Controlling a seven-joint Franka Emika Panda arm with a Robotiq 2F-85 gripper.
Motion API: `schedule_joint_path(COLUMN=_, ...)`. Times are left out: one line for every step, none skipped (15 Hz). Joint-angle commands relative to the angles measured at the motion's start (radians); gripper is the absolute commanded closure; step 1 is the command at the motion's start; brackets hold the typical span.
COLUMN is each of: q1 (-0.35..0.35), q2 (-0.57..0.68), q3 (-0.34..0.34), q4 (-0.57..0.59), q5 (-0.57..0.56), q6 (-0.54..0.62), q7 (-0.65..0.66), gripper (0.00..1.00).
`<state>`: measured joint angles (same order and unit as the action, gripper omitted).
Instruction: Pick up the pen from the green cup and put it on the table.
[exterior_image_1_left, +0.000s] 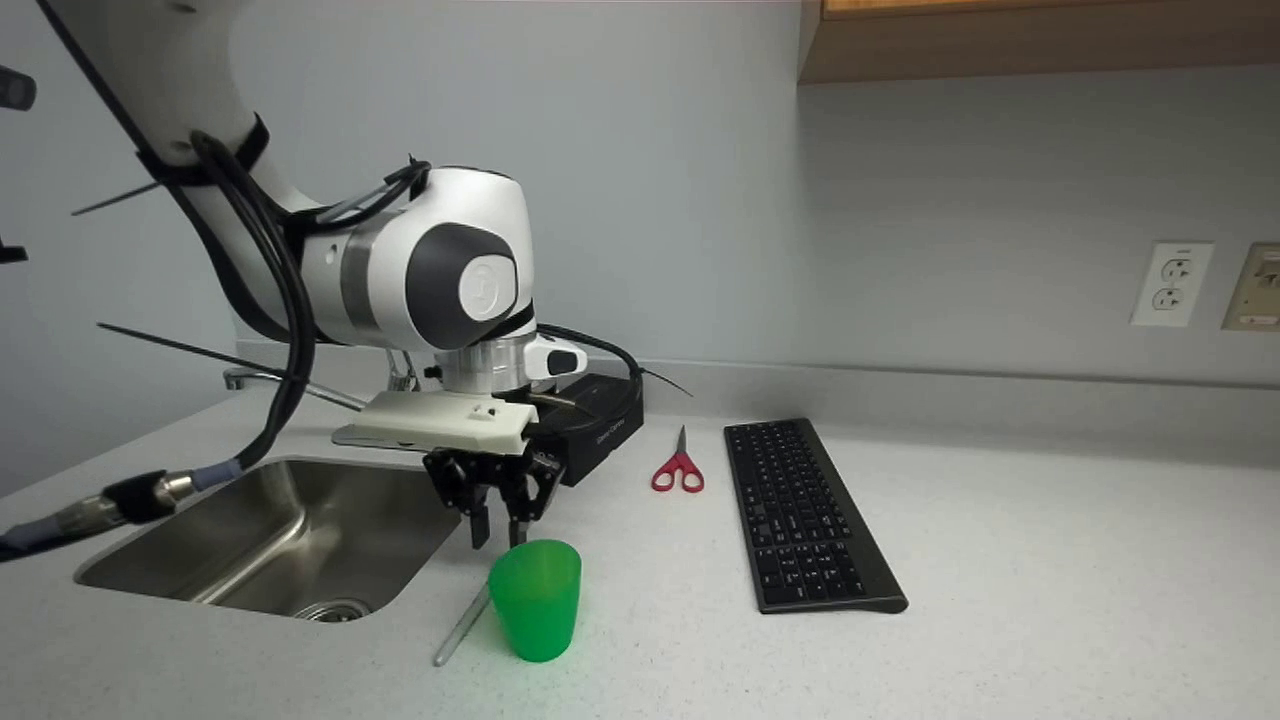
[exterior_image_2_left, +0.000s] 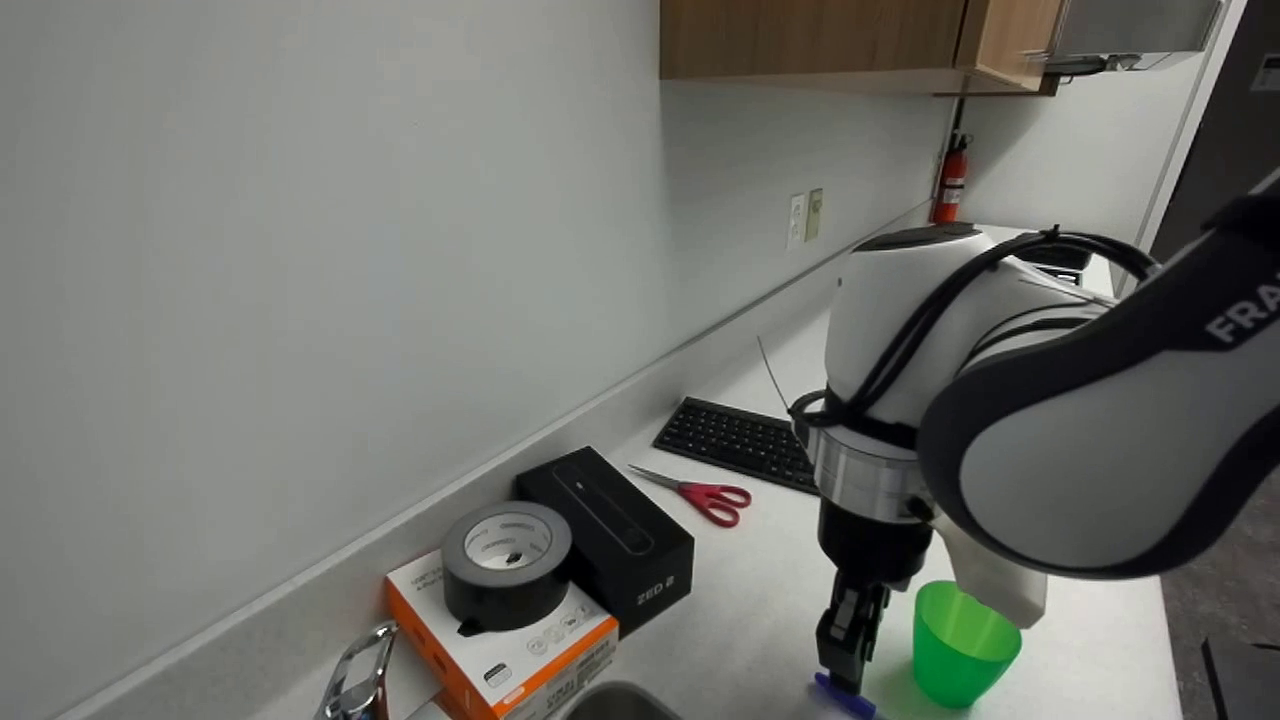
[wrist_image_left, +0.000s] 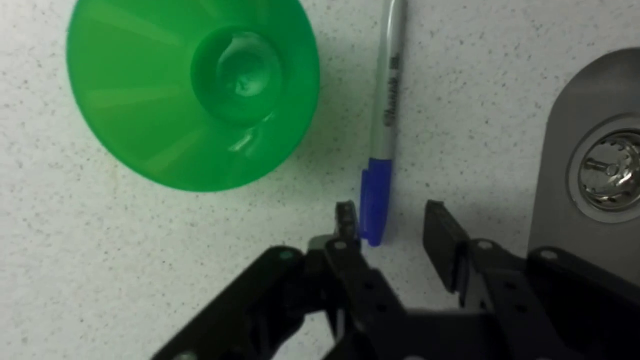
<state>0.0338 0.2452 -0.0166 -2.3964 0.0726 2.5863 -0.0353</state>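
Observation:
The pen has a blue cap and a clear-grey body. In the wrist view the pen (wrist_image_left: 382, 125) lies on the table (wrist_image_left: 465, 100), outside the green cup (wrist_image_left: 150, 115). In an exterior view the pen's grey end (exterior_image_1_left: 460, 630) shows left of the upright cup (exterior_image_1_left: 540, 610); in an exterior view only the pen's blue cap (exterior_image_2_left: 850, 697) shows clearly beside the cup (exterior_image_2_left: 962, 650). My gripper (wrist_image_left: 390, 205) is open, pointing down, with its fingers on either side of the cap. The left finger is very close to the cap. Its gap from the table is hard to tell.
The steel sink (exterior_image_1_left: 285, 480) lies close beside the gripper. Red scissors (exterior_image_1_left: 679, 468), a black keyboard (exterior_image_1_left: 800, 520) and a black box (exterior_image_2_left: 610, 540) lie further back. A tape roll (exterior_image_2_left: 507, 590) sits on an orange-white box (exterior_image_2_left: 560, 640) near the faucet (exterior_image_2_left: 360, 680).

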Motion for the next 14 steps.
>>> schedule_joint_path(q1=-0.013, q2=0.039, q3=0.000, q4=0.054, q5=-0.024, q6=-0.016, q7=0.022, gripper=0.28)
schedule_joint_path(q1=-0.015, q2=0.042, q3=0.001, q4=0.061, q5=-0.021, q6=-0.019, q7=0.020, gripper=0.19)
schedule_joint_path(q1=-0.016, q2=0.044, q3=0.001, q4=0.065, q5=-0.020, q6=-0.019, q7=0.021, gripper=0.12)
schedule_joint_path(q1=-0.016, q2=0.046, q3=0.002, q4=0.071, q5=-0.019, q6=-0.019, q7=0.021, gripper=0.04)
schedule_joint_path(q1=-0.016, q2=0.047, q3=0.002, q4=0.074, q5=-0.018, q6=-0.019, q7=0.022, gripper=0.01)
schedule_joint_path(q1=-0.015, q2=0.046, q3=0.002, q4=0.077, q5=-0.018, q6=-0.020, q7=0.024, gripper=0.00)
schedule_joint_path(q1=-0.016, q2=0.044, q3=0.004, q4=0.079, q5=-0.013, q6=-0.022, q7=0.022, gripper=0.00)
schedule_joint_path(q1=-0.017, q2=0.042, q3=0.006, q4=0.081, q5=-0.008, q6=-0.024, q7=0.022, gripper=0.00)
schedule_joint_path(q1=-0.018, q2=0.039, q3=0.007, q4=0.084, q5=-0.005, q6=-0.036, q7=0.024, gripper=0.00)
schedule_joint_path(q1=-0.017, q2=0.033, q3=0.009, q4=0.060, q5=-0.011, q6=-0.008, q7=0.008, gripper=0.00)
schedule_joint_path(q1=-0.017, q2=0.033, q3=0.010, q4=0.061, q5=-0.011, q6=-0.009, q7=0.008, gripper=0.00)
schedule_joint_path(q1=-0.017, q2=0.033, q3=0.010, q4=0.061, q5=-0.011, q6=-0.009, q7=0.008, gripper=0.00)
schedule_joint_path(q1=-0.017, q2=0.033, q3=0.011, q4=0.061, q5=-0.011, q6=-0.009, q7=0.008, gripper=0.00)
schedule_joint_path(q1=-0.017, q2=0.033, q3=0.011, q4=0.061, q5=-0.011, q6=-0.009, q7=0.008, gripper=0.00)
